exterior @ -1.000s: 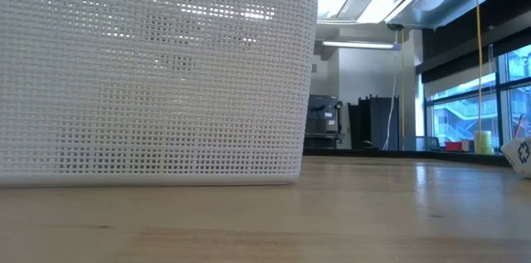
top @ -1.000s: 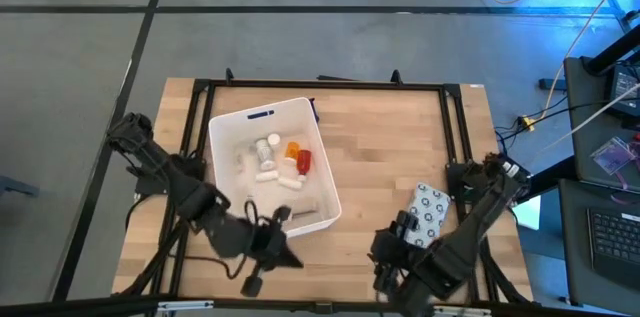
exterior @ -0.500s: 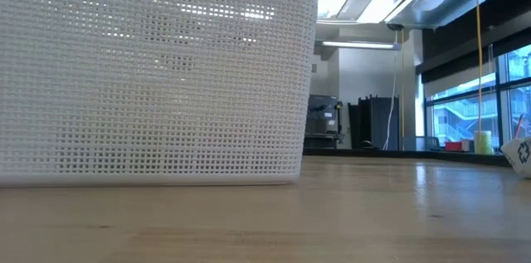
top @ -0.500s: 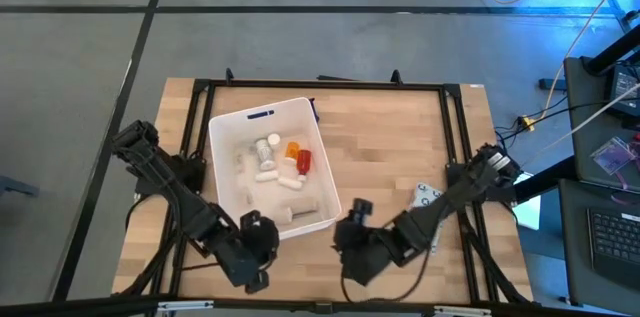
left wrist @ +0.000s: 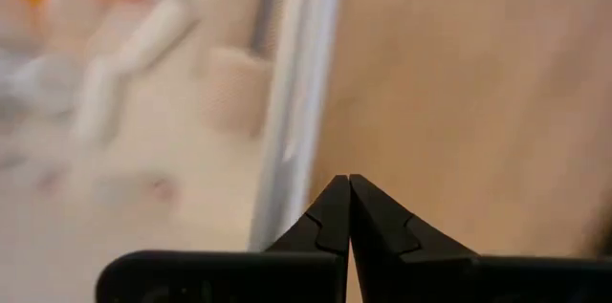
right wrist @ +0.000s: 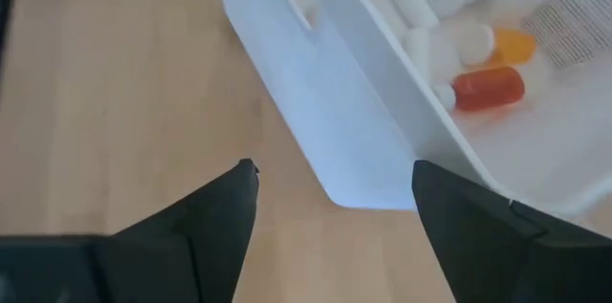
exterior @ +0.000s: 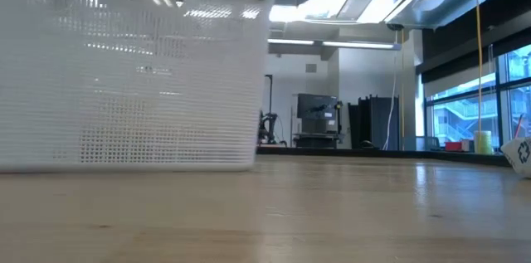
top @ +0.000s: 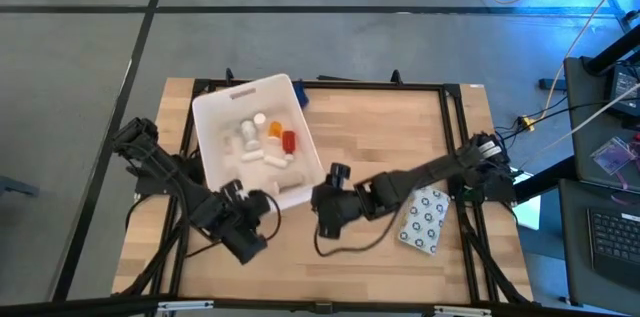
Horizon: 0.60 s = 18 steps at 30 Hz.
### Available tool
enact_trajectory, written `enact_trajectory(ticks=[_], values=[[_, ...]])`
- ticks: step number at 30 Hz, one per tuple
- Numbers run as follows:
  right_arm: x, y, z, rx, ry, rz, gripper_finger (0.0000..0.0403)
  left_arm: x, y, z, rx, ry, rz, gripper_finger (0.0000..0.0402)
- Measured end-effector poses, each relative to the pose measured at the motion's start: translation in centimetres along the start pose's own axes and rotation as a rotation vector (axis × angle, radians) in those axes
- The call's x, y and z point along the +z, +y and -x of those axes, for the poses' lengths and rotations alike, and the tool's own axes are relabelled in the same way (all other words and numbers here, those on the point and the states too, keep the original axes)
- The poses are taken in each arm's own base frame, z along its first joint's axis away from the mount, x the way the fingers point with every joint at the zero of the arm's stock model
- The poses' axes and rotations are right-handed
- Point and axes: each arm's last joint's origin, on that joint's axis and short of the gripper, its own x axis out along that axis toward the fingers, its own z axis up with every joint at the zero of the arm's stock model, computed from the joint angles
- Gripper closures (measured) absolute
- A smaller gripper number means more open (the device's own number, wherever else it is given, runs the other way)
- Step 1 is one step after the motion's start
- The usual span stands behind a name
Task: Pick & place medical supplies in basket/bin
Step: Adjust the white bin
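Observation:
The white bin [top: 222, 152] stands on the table's left half; the low view shows its mesh wall [exterior: 133, 89]. White bottles, an orange pill bottle [top: 272, 129], a red bottle [top: 289, 141] and a beige roll [left wrist: 234, 88] lie inside. A dotted white packet [top: 425, 219] lies flat on the right. A bit of blue cloth [top: 301, 98] shows by the bin's far corner. My left gripper [top: 266, 201] is shut at the bin's near wall. My right gripper [top: 325, 200] is open, with the bin's near right corner [right wrist: 354, 188] between its fingers. My left gripper points its shut tips [left wrist: 349, 186] just outside the bin's near rim [left wrist: 287, 150], coming from the near side; I cannot tell whether they touch it. My right gripper comes slanting down from the right, and I cannot tell whether either finger touches the corner.
A black frame [top: 455, 137] runs around the table's edges. Bare wood lies across the table's middle and far right [top: 390, 137]. The right arm [top: 420, 177] stretches low across the right half, just beyond the packet. Cables and a desk stand off the right edge.
The bin has slid toward the table's far left and turned a little. My right gripper has swung from the near right edge leftward to the bin's near right corner. My left gripper has moved from the near edge up toward the bin's near wall.

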Motion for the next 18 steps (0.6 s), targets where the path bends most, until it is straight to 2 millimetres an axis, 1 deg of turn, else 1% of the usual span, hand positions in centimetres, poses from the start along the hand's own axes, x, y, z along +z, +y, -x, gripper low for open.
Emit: enact_trajectory(ticks=[6, 9, 14, 18], values=[[1.1, -2.9, -1.4, -0.031, -0.006, -0.007, 0.0124, 0.4, 3.0, -0.3, 0.257, 0.085, -0.002, 0.04], [1.7, -4.1, -1.9, -0.036, -0.025, -0.011, 0.0124, 1.1, 3.6, -0.7, 0.282, 0.06, -0.013, 0.04], [2.7, -6.0, -2.6, -0.035, -0.069, -0.04, 0.0124, 2.6, 4.7, -1.3, 0.315, 0.038, 0.054, 0.04], [3.0, -7.1, -3.0, -0.05, -0.07, -0.046, 0.0124, 3.6, 5.5, -1.7, 0.337, 0.043, 0.101, 0.04]])
